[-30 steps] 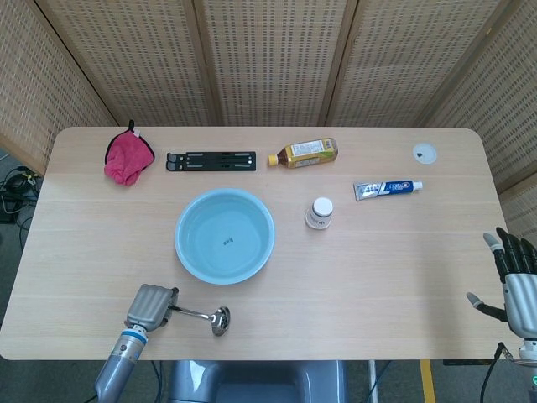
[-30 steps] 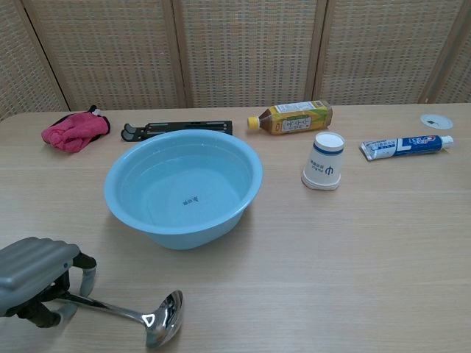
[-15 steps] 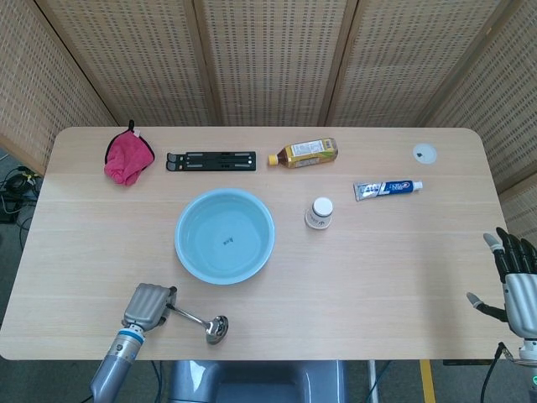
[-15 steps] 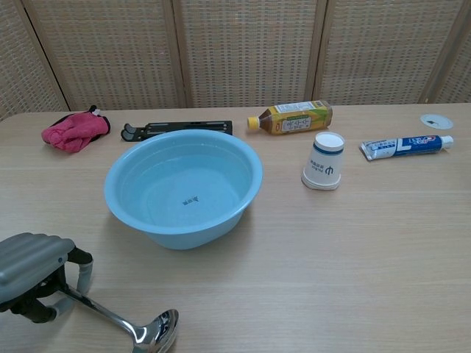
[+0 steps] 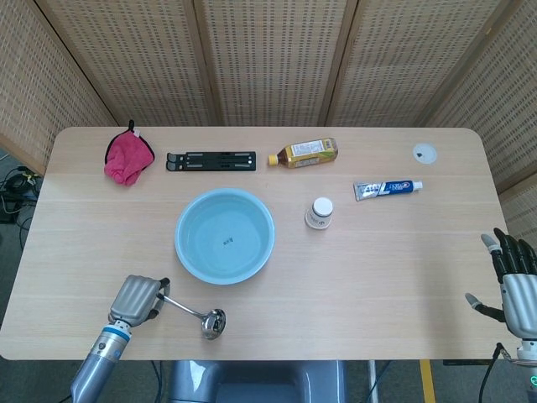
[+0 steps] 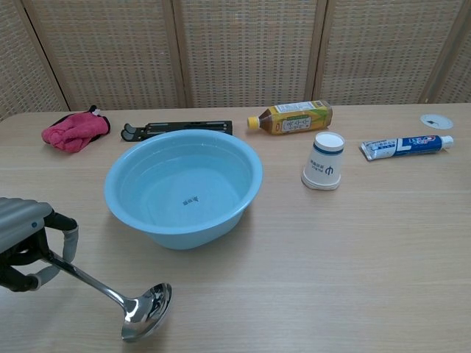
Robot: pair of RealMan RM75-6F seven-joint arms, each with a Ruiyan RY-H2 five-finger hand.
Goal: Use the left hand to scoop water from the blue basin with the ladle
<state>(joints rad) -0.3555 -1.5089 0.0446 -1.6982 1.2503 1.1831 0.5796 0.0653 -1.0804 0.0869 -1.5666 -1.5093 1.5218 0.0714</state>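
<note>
Gripping shiny steel ladle [image 6: 118, 297] in our left hand [image 5: 136, 297] near tabletop's front-left corner; next, dip into round blue plastic basin [image 5: 224, 236].

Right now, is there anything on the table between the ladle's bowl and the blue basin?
No. In the chest view only bare tabletop lies between the ladle bowl and the blue basin.

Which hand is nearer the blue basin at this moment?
Left. The left hand, holding the ladle, sits just front-left of the blue basin; the right hand is at the far right table edge.
</note>
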